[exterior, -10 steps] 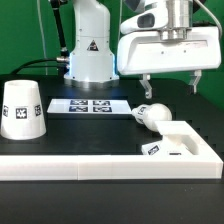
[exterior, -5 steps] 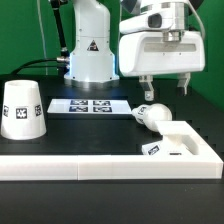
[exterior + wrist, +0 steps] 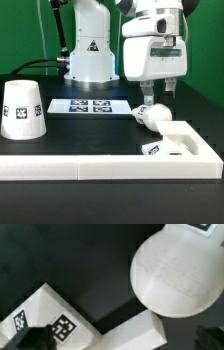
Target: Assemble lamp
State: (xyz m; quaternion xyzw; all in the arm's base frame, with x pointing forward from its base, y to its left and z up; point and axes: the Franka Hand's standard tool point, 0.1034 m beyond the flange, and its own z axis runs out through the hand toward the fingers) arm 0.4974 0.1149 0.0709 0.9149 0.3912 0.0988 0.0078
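Note:
The round white bulb (image 3: 152, 117) lies on its side on the black table, touching the end of the border rail, and the flat square base (image 3: 172, 141) sits in the corner of the border rail. My gripper (image 3: 160, 96) hangs just above the bulb, open and empty, with one finger on each side. In the wrist view the bulb (image 3: 180, 274) fills much of the picture. The tagged base (image 3: 50, 319) lies beside it, and my gripper (image 3: 120, 341) shows dark fingertips (image 3: 28, 339) at the picture's edge. The cone shade (image 3: 22, 108) stands upright at the exterior view's left.
The long white border rail (image 3: 80, 166) runs along the front and turns back at the exterior view's right. The marker board (image 3: 92, 104) lies flat before the white robot pedestal (image 3: 88, 50).
My gripper has turned about its vertical axis, so it looks narrower in the exterior view, and has come down a little toward the bulb. The lamp parts have not moved.

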